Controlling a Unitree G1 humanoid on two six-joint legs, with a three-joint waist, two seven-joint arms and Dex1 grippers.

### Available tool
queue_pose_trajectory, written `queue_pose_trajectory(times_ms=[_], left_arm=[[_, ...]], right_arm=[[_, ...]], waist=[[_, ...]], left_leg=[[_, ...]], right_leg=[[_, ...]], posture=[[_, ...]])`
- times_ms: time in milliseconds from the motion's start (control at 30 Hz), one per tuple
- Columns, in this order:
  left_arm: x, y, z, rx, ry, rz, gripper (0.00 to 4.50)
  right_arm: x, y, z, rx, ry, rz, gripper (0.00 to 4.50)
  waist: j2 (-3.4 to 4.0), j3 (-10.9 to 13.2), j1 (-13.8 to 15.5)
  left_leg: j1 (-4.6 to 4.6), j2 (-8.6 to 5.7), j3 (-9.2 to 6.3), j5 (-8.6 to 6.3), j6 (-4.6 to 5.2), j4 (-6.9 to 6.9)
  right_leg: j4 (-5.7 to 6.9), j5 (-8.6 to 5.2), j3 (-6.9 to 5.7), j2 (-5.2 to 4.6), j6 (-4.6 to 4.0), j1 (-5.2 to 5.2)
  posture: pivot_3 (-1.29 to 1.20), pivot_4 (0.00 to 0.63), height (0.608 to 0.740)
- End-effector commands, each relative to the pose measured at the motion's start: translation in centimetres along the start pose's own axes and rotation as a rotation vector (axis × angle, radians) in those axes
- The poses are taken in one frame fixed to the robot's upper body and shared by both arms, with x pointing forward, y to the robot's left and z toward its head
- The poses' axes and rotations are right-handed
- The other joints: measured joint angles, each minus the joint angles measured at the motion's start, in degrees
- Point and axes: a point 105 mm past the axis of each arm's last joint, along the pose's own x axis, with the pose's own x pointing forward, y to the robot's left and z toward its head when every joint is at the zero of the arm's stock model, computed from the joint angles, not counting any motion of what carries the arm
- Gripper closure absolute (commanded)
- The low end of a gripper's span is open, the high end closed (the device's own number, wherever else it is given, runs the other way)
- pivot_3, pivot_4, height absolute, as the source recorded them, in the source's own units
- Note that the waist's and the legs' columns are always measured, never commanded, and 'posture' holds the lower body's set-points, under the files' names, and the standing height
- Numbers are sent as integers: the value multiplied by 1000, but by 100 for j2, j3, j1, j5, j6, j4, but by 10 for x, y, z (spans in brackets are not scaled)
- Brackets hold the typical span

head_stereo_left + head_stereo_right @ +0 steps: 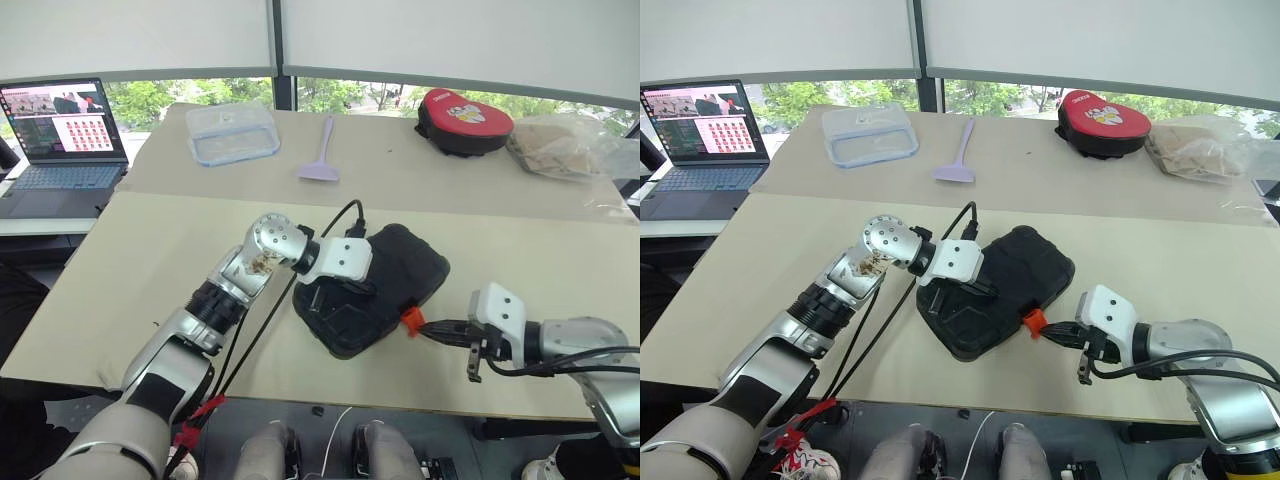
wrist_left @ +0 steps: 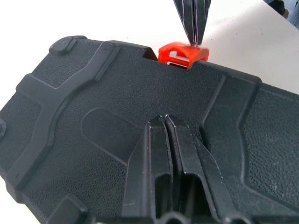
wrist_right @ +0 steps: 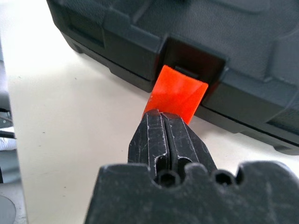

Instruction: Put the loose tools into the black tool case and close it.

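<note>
Black tool case (image 1: 375, 290) lies shut on the near half of the tan table (image 1: 150, 260), straight ahead of the robot, long axis running diagonally from near-left to far-right. Orange latch (image 1: 409, 319) sits on the case's near-right long edge, facing the right arm. Right gripper (image 1: 432, 329) has its fingers pressed together with nothing pinched between them; the tips touch the latch, coming at it from the right and pointing left into the case edge. In the right wrist view the latch (image 3: 180, 93) is tilted out from its recess rather than flush, so it looks not yet snapped home. Left gripper (image 1: 335, 293) is also pressed together, empty, lying flat on the lid from the left side, apparently bracing the case. Left wrist view looks across the lid to the latch (image 2: 183, 55), with the right fingertips (image 2: 192, 23) coming down on it. The right arm is the nearer one for the latch, the left nearer the lid's middle. The likely next move is pushing the latch in toward the case body while the left holds the lid down. Case is matte black pebbled plastic, rounded corners, raised ribs on the lid, one small bright orange latch. No loose tools on the table near it, so the packing looks done.
</note>
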Motion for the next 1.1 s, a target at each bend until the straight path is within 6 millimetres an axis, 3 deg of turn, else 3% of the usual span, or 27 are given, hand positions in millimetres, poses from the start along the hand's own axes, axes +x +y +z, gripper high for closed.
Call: queue_pose_trajectory(times_ms=[33, 233, 433, 567, 733, 1000, 1100], left_arm=[[7, -16, -24, -84, 73, -57, 4357], [10, -13, -16, -76, 40, -41, 4357], [13, -12, -17, -57, 47, -45, 4357], [14, -13, -19, -36, 60, -52, 4357], [17, -14, -23, -12, 78, -61, 4357], [17, -11, -28, -21, 78, -39, 4357], [7, -7, -28, -67, 61, 0, 4357]], right_arm=[[8, 2, -2, -38, 7, -5, 4500], [27, -11, -5, -34, -25, -104, 4500], [32, -9, 11, -26, -126, -130, 4500], [21, -8, 36, -37, -249, -165, 4500], [7, -5, 53, -9, -312, -171, 4500], [8, -6, 45, -11, -251, -170, 4500], [-5, -9, 44, 1, -235, -163, 4500]], waist=[[1, -1, 1], [2, -2, 7], [3, -3, -27], [3, -3, -55], [3, -3, -75], [15, -22, -25], [18, -24, -9]], left_leg=[[-1, 0, 0, 0, 0, 0], [-3, -1, 2, 0, 0, 4], [-5, 0, 2, 1, 0, 6], [-5, 3, 2, 2, -4, 5], [-7, 3, 3, 2, -3, 5], [-2, 5, 0, -2, 2, 3], [-5, 4, 3, -5, 7, 4]], right_leg=[[1, 0, -1, 0, 0, -1], [4, 0, -1, 1, 1, -2], [4, 0, -4, 3, 1, -2], [9, 0, -1, 7, 0, -6], [9, 2, 1, 6, -2, -10], [3, 3, -1, 5, -3, -2], [-1, 3, 0, 4, -3, -3]], posture=[[0, 150, 731], [0, 150, 731], [0, 150, 731], [0, 150, 731], [0, 150, 731], [0, 150, 731], [0, 150, 731]])
